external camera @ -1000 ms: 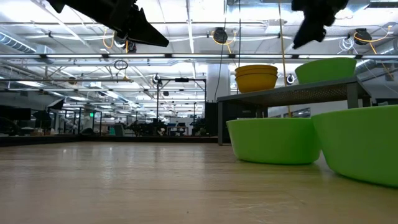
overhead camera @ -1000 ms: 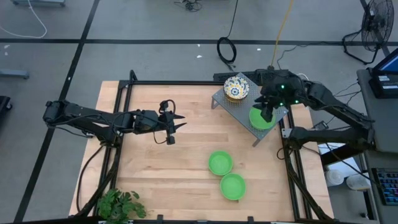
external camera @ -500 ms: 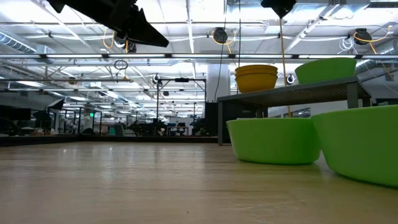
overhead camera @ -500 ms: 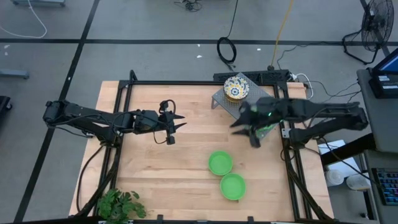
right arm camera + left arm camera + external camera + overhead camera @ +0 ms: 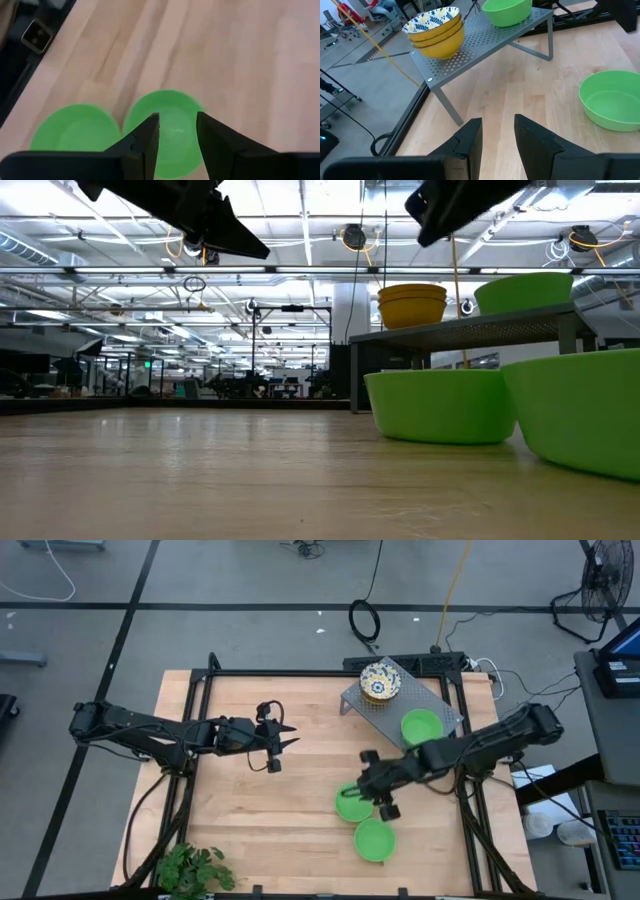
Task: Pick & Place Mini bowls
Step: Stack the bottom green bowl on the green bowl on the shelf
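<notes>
Right gripper point(image 5: 378, 792) hangs over one green bowl point(image 5: 353, 803) on the table point(image 5: 260, 830), fingers parted, holding nothing. A second green bowl point(image 5: 375, 839) lies just beside it. A third green bowl point(image 5: 421, 727) and the stacked yellow bowls point(image 5: 380, 680) sit on the rack point(image 5: 440, 705). Left gripper point(image 5: 283, 745) waits mid-table, fingers slightly apart, empty.

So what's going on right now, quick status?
Right gripper open, empty, above nearer green bowl. Left gripper open, idle mid-table. One green bowl on rack beside yellow stack. Nothing blocking.

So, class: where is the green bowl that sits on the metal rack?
In the high view, the green bowl sits on the grey rack's right-hand end, with the stacked floral bowls at the other end.
</notes>
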{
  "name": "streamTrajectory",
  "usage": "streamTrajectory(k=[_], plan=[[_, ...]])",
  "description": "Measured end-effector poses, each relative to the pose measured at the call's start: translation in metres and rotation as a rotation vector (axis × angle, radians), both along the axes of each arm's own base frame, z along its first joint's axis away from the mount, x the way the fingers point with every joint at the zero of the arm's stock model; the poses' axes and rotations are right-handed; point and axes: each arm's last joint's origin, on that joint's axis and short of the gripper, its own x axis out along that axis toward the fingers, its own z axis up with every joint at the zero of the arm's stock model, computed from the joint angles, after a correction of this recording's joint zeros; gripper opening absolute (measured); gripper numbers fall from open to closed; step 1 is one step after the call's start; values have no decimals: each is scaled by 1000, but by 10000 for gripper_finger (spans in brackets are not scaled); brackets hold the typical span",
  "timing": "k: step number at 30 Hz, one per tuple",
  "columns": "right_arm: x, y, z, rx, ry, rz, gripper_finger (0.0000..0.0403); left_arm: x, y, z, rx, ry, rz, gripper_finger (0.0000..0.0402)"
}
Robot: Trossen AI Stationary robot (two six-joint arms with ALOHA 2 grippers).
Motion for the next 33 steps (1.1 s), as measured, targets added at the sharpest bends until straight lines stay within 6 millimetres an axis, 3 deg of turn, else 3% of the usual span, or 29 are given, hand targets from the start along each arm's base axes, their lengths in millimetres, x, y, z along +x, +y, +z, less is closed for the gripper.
streamTrajectory(k=[7, 14, 24, 33], plan=[[-2, 40, -21, 25, 89, 70, 118, 0, 0, 0, 0, 3, 0, 118], [-13, 64, -30, 137, 196, -49, 118, 0, 0, 0, -4, 2, 1, 118], [-38, 65, -70, 184, 366, -227, 107, 0, 0, 0, -4, 2, 2, 118], [-41, 56, -92, 211, 373, -292, 103, 0, 0, 0, -6, 2, 2, 118]])
